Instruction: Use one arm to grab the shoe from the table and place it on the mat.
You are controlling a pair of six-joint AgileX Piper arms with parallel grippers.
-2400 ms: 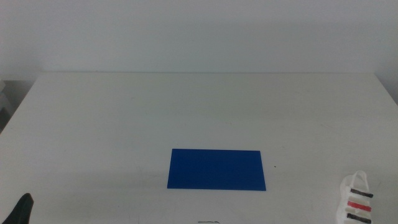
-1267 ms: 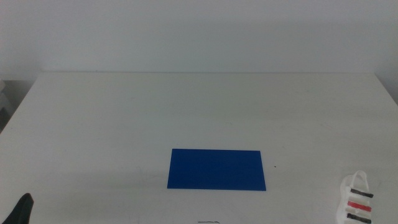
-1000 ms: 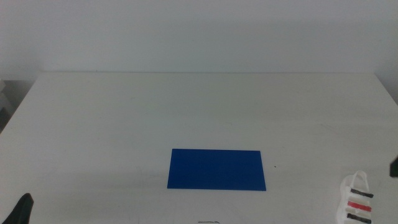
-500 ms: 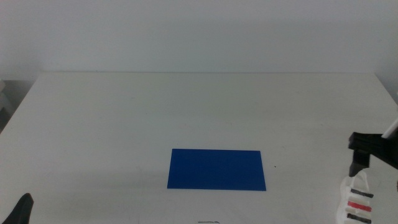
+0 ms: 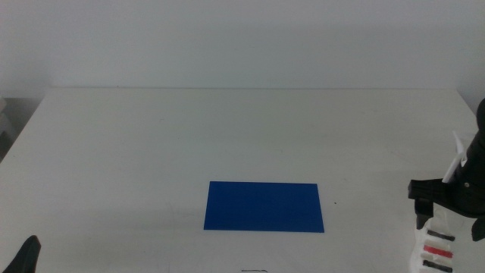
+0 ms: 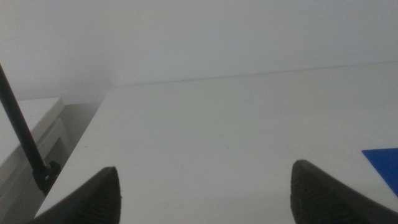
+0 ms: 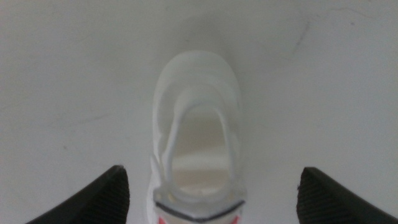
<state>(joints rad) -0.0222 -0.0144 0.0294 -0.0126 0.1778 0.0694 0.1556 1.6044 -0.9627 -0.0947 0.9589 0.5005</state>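
Note:
The white shoe (image 5: pixel 433 249) with black and red straps lies on the white table (image 5: pixel 227 129) at the near right. The dark-blue mat (image 5: pixel 264 206) lies flat at the near middle, well left of the shoe. My right gripper (image 5: pixel 449 212) hangs over the shoe's far end, jaws wide open. In the right wrist view the shoe (image 7: pixel 198 134) sits between the jaws of the open right gripper (image 7: pixel 212 186), untouched. My left gripper (image 5: pixel 26 256) waits at the near left edge; in its wrist view the left gripper (image 6: pixel 205 186) is open and empty.
The table's right edge runs well away from the shoe. A corner of the mat (image 6: pixel 382 158) shows in the left wrist view. A dark pole stands at the table's left side.
The right arm has come in from the right edge and moved over the shoe's far end. The shoe, the mat and the left gripper have not moved.

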